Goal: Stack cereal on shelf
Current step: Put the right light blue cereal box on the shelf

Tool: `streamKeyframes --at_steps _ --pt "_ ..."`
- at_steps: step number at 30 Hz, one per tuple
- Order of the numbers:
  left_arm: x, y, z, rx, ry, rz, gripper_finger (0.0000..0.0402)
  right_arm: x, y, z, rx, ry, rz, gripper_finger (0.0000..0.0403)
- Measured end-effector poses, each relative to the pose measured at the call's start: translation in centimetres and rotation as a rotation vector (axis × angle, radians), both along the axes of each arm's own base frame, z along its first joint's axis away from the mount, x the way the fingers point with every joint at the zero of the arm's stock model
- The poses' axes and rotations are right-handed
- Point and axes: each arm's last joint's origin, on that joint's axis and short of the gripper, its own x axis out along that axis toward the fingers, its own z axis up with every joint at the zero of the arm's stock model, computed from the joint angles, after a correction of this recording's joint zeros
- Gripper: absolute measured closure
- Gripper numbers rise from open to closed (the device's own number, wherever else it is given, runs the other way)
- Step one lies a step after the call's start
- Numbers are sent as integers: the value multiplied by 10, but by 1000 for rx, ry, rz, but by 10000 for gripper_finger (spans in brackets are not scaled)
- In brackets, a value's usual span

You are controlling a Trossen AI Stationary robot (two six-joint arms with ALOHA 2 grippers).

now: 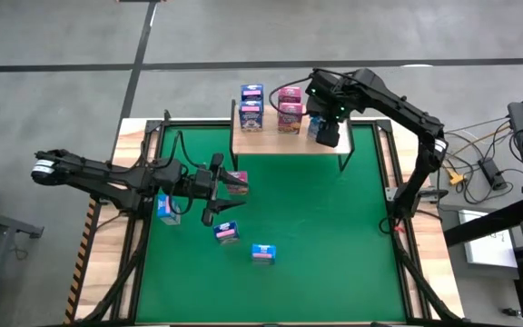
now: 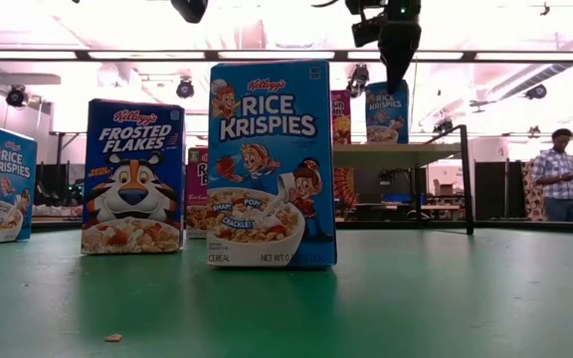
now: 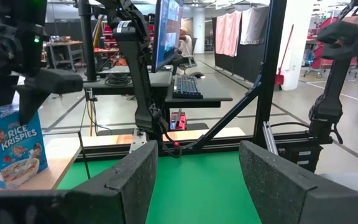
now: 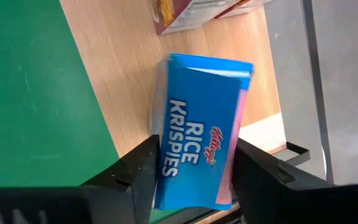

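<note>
Reaching down over the shelf, the right hand straddles a Rice Krispies box, fingers just beside its sides; whether they grip, I cannot tell. The left hand hovers over the table, fingers apart.

Two dark, slender jointed arms are seen from above, built of black tubular links with bulkier housings at the joints. The left arm ends at its rear in a pale grey cap, and thin black cables are looped along it. A small green light is shown on the wrist of the right arm. The left gripper is formed of two broad, matte black, wedge-shaped fingers with a textured surface. The right gripper carries the same black angular fingers.
</note>
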Motion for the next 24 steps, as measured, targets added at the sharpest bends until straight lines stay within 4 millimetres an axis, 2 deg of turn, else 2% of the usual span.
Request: streamKeyframes --at_steps 8,11,18,24 --pt "0 0 0 0 0 0 192 0 -3 0 -76 45 -30 177" --pt "0 0 0 0 -1 0 192 -3 -1 7 -87 17 -43 167" --pt "0 0 0 0 -1 0 192 -10 14 33 -105 -94 -121 170" --pt "0 0 0 -1 -1 0 192 -15 42 52 -94 -212 -165 183"
